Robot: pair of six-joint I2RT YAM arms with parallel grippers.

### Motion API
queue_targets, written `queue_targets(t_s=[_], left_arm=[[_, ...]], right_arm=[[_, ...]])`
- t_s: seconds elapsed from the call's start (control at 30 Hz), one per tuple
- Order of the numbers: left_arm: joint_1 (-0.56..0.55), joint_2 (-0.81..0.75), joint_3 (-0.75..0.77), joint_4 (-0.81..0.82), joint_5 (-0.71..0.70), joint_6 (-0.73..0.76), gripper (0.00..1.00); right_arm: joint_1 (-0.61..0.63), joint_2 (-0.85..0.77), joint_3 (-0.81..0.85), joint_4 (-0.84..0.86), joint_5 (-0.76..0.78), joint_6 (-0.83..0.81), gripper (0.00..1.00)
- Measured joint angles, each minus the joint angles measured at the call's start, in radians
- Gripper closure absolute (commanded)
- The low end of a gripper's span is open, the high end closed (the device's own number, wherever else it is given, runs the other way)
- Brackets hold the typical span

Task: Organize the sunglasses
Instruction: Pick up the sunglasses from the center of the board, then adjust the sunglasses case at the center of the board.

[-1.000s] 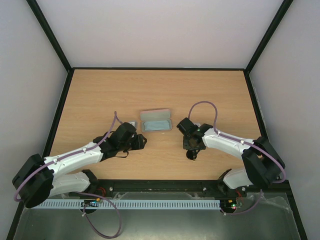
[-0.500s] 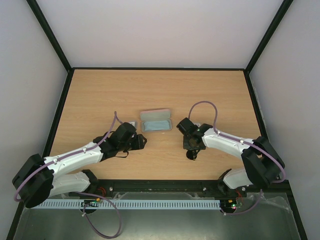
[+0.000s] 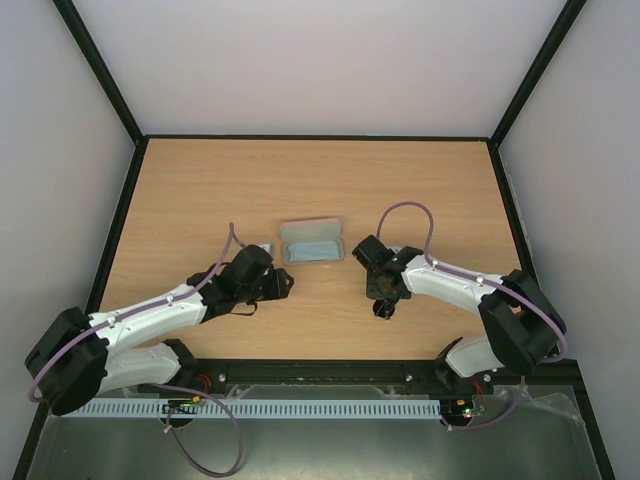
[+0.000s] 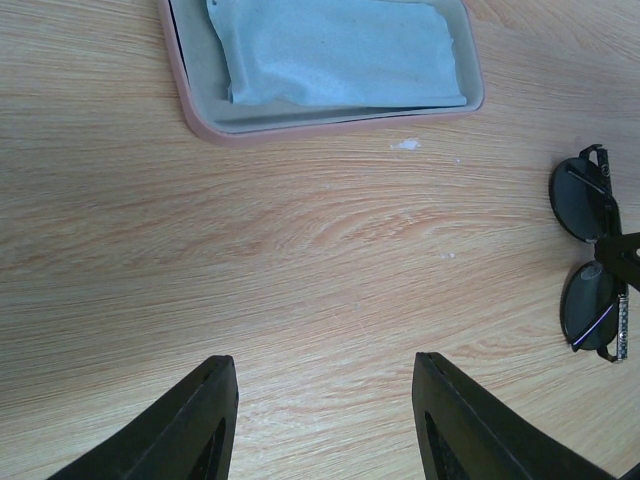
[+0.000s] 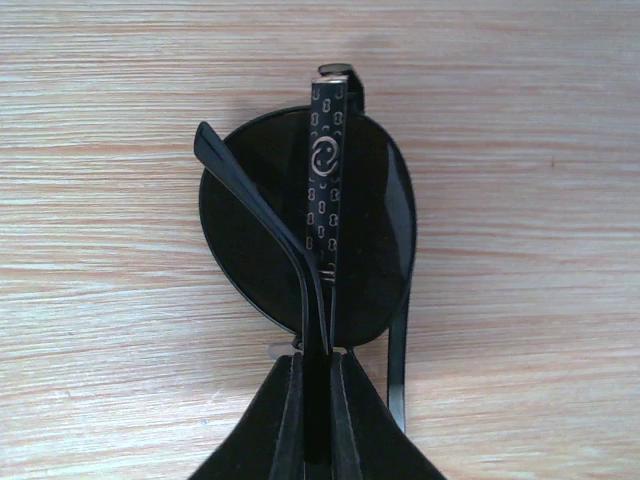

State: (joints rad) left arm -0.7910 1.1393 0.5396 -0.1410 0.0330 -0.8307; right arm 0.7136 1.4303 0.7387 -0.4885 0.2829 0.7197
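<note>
The sunglasses [image 5: 250, 225] lie folded on the wooden table, their round dark lenses facing up and the temple arms crossed over them. My right gripper [image 5: 317, 358] is shut on them, pinching the frame and folded temple arms at the middle. The top view shows the sunglasses [image 3: 384, 309] near the table's front, under the right gripper [image 3: 382, 296]. Further left, my left gripper [image 3: 286, 284] hovers open and holds nothing. In its wrist view, the left gripper [image 4: 325, 365] has bare wood between its fingers, and the sunglasses [image 4: 585, 205] sit at the right edge.
A pink case [image 3: 313, 229] lies open at the table's middle, between the two arms, with a light blue cloth [image 3: 313, 251] inside. The left wrist view shows the case [image 4: 300, 128] and cloth [image 4: 330, 50] just ahead. A small grey object [image 3: 263, 246] sits beside the left wrist.
My right gripper's jaws have closed onto the sunglasses, and that arm has shifted slightly left. The left arm has not moved.
</note>
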Motion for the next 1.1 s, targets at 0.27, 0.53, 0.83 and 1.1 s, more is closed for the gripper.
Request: queue_targets(t_s=[0.27, 0.53, 0.83, 1.1], left_arm=[[0.0, 0.016, 0.0, 0.0, 0.0, 0.0, 0.49], [0.0, 0.038, 0.003, 0.003, -0.002, 0.0, 0.49], [0.032, 0.148, 0.003, 0.047, -0.008, -0.015, 0.58], [0.069, 0.289, 0.031, 0.105, -0.008, -0.014, 0.59]], right_arm=[[0.0, -0.006, 0.004, -0.002, 0.01, 0.002, 0.98], [0.0, -0.045, 0.01, -0.012, 0.005, 0.002, 0.99], [-0.061, -0.113, 0.081, -0.015, -0.077, -0.01, 0.99], [-0.1, -0.122, 0.138, -0.015, -0.123, -0.031, 0.99]])
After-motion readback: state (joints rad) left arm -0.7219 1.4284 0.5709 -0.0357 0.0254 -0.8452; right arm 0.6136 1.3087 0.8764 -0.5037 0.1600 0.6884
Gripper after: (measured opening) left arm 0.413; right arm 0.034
